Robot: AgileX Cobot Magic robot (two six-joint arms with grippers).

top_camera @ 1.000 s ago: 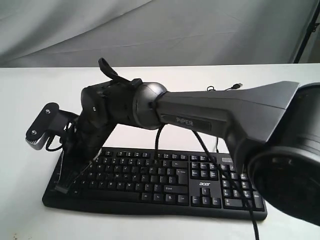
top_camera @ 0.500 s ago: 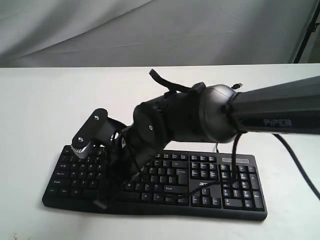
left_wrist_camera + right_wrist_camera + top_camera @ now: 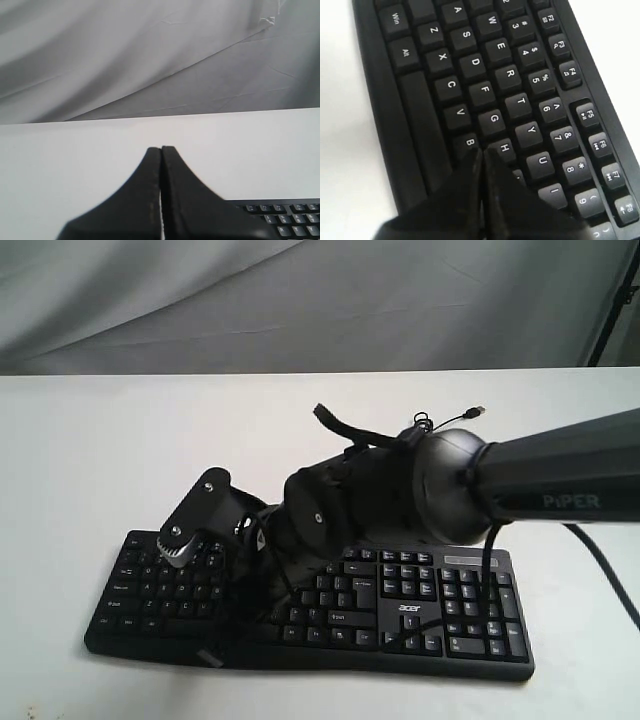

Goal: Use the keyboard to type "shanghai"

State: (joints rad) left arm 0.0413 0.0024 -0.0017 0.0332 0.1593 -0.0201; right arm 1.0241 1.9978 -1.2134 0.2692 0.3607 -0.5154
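white "acer" logo on the keyboard (image 3: 410, 608), "piper" on the right arm (image 3: 570, 502), key legends win, alt, z x c v b, s d f g h, f2 to f8, 3 to 9

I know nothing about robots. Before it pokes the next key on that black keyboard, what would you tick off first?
1. Right hand shut into one poking tip: ok.
2. Tip aimed at a single key: it sits between the H key and the B key; cannot tell.
3. Left hand shut, over bare table, off the keys: ok.
4. Keyboard flat on the table: ok.
5. Arm cable away from the keys: it droops across the number pad; not ok.
6. Keyboard plugged in: a USB plug lies loose on the table; whose it is, cannot tell.
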